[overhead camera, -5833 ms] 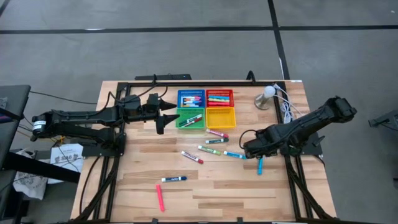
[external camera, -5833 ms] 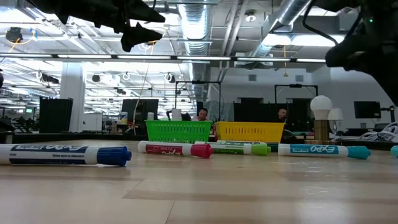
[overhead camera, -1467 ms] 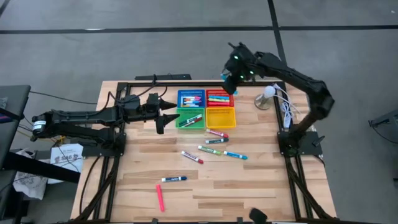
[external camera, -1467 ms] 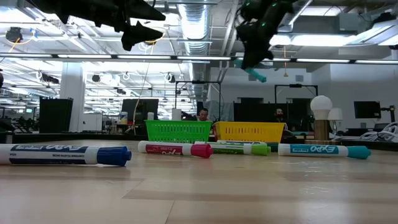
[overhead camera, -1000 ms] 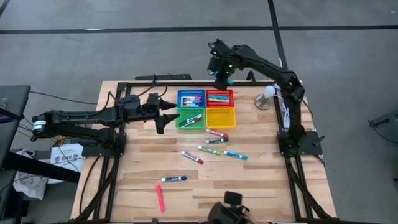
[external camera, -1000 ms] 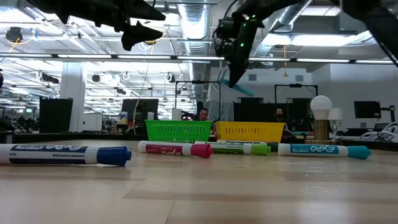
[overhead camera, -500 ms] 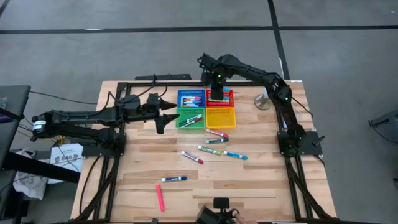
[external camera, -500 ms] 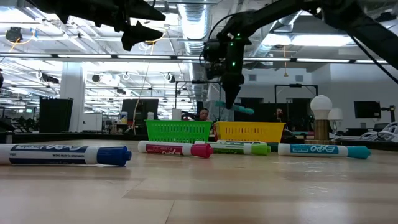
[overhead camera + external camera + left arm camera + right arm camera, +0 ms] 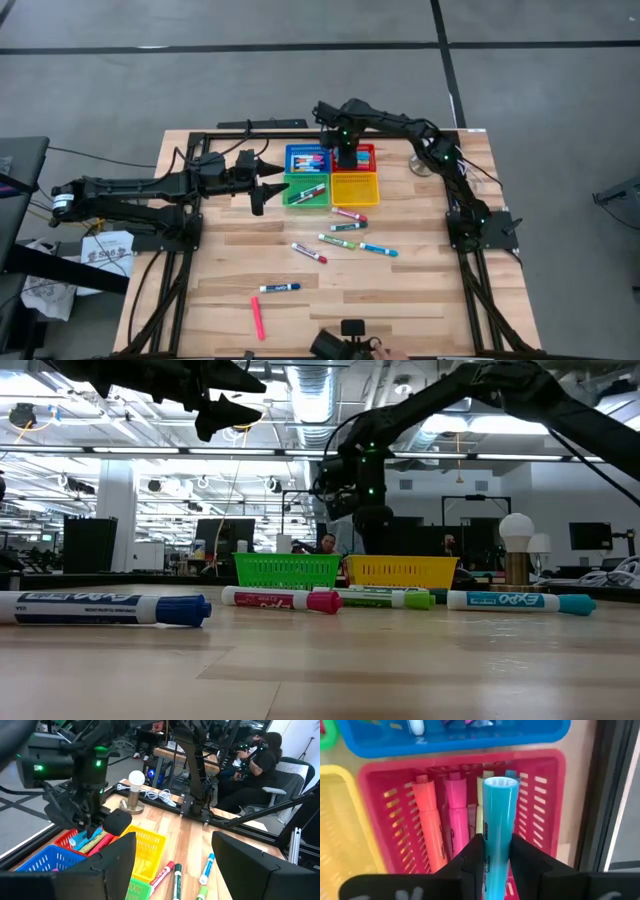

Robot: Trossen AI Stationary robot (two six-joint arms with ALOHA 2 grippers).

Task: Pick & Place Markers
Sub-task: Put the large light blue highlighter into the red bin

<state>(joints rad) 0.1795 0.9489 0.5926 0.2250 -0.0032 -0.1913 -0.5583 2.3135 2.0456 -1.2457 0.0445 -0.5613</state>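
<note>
Over the red basket (image 9: 366,150), high view: right gripper (image 9: 346,157) poised above it; left gripper (image 9: 262,187) waits beside the green basket (image 9: 292,198), loose markers (image 9: 345,229) on the table (image 9: 420,300). Left wrist view: left fingers spread, holding nothing. Right wrist view: right fingers (image 9: 472,854) clamped on a light-blue marker (image 9: 497,810) above the basket's highlighters (image 9: 457,820).
</note>
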